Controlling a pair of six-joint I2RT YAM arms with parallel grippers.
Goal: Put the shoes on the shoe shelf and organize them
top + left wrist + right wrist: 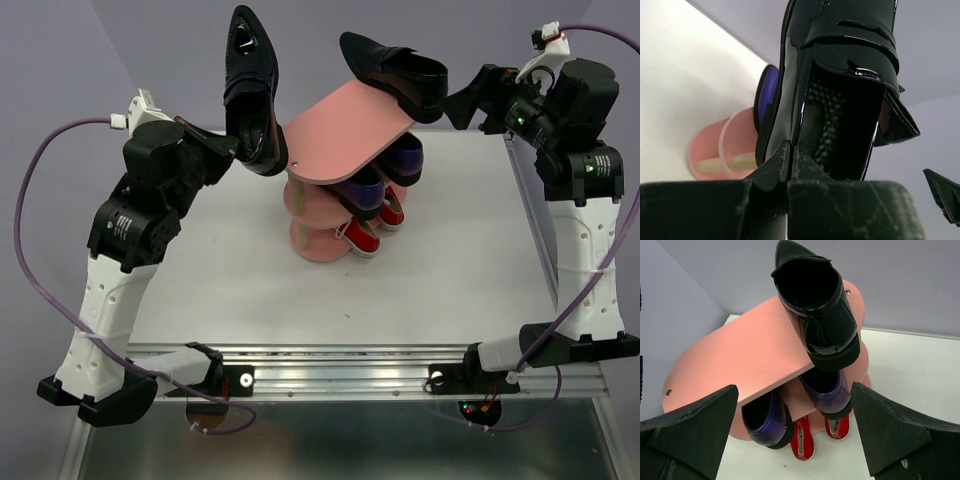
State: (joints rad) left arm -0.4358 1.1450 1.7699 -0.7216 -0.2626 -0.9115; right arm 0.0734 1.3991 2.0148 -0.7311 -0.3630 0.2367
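Last step in hand: left gripper (234, 140) clamped on heel rim of black loafer (250, 70), toe up, beside shoe shelf (330, 135) at worktop's far centre; second loafer (395, 68) on top board, right gripper (455, 105) spread wide, empty, to the right of it; next likely: level held loafer, set alongside.

A: What sort of place is this?
B: A robotics lab bench. A left arm (120, 260) and a right arm (585, 200) are bolted to a metal rail (340, 378) at 6 o'clock of a white table (300, 300).
A: Anything else?
B: Purple cables (75, 125) loop from both arms, and a plain lilac backdrop (60, 50) stands at 12 o'clock
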